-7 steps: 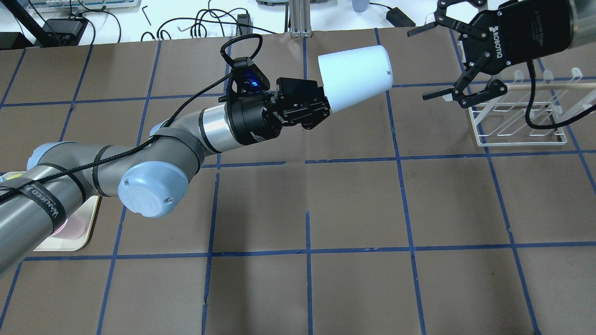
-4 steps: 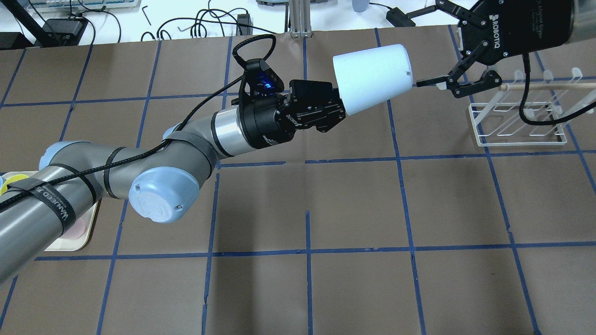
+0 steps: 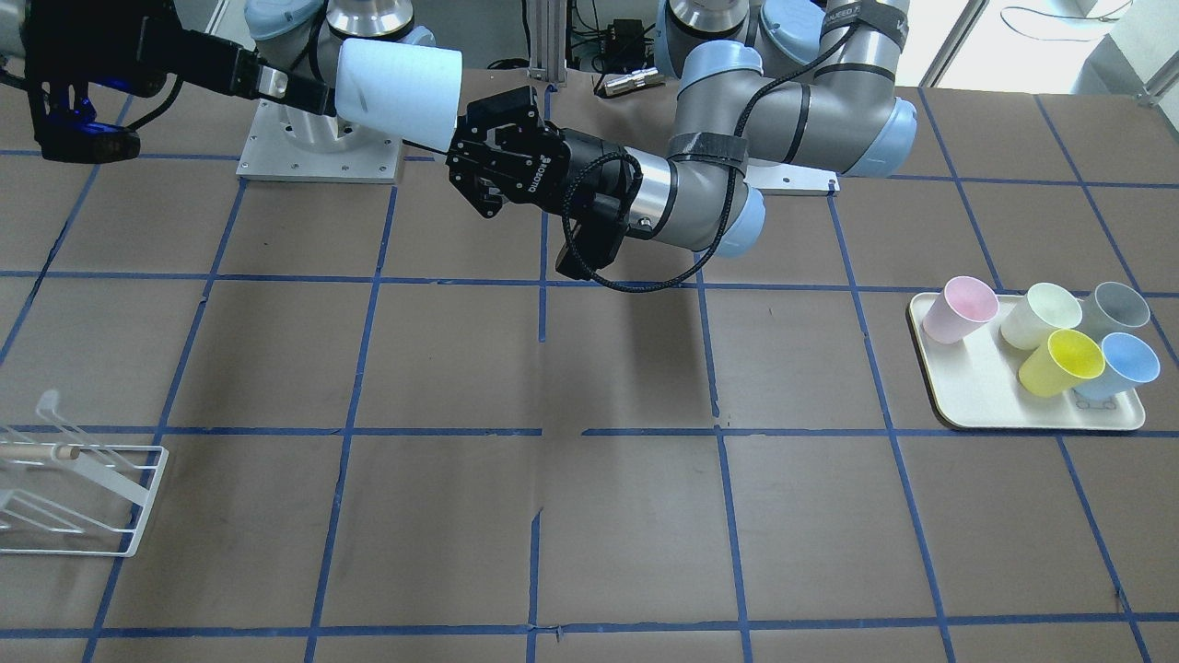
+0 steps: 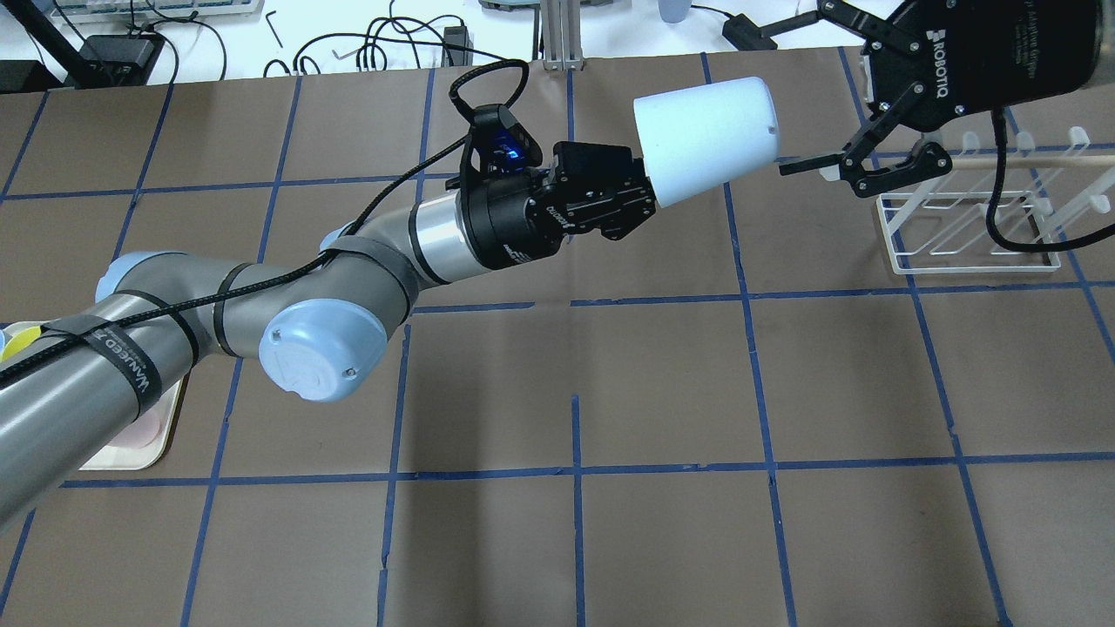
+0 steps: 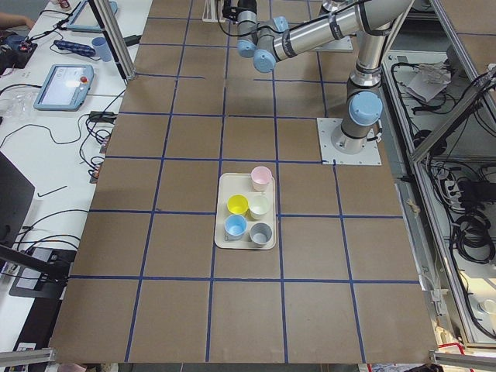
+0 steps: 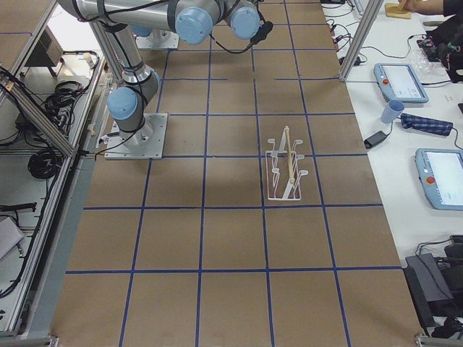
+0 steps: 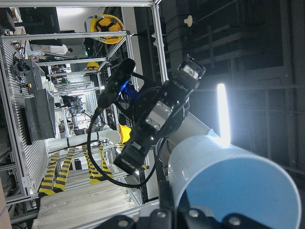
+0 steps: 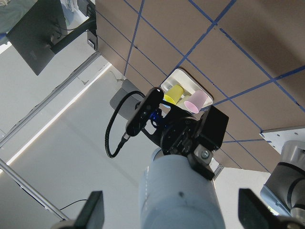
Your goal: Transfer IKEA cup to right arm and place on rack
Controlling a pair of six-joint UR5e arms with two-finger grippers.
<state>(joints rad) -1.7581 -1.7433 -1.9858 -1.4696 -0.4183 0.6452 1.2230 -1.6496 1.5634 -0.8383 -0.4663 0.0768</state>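
My left gripper [image 4: 649, 193] is shut on the rim of the pale blue IKEA cup [image 4: 706, 139] and holds it on its side, high above the table, closed base toward my right arm. My right gripper [image 4: 778, 96] is open, with its fingers apart on either side of the cup's base. In the right wrist view the cup [image 8: 181, 200] sits between the wide-spread fingertips [image 8: 93, 210]. The front view shows the cup [image 3: 401, 83] between both grippers. The white wire rack [image 4: 967, 226] stands on the table below my right gripper.
A cream tray [image 3: 958, 405] at my left end holds several cups, among them a second blue cup [image 3: 1128, 359], a yellow one [image 3: 1064, 361] and a pink one [image 3: 960, 308]. The rack [image 6: 286, 173] has a wooden rod along its top. Cables lie past the far table edge.
My left arm has carried the cup to the right, toward my right gripper. The right gripper's open fingers now flank the cup's base.
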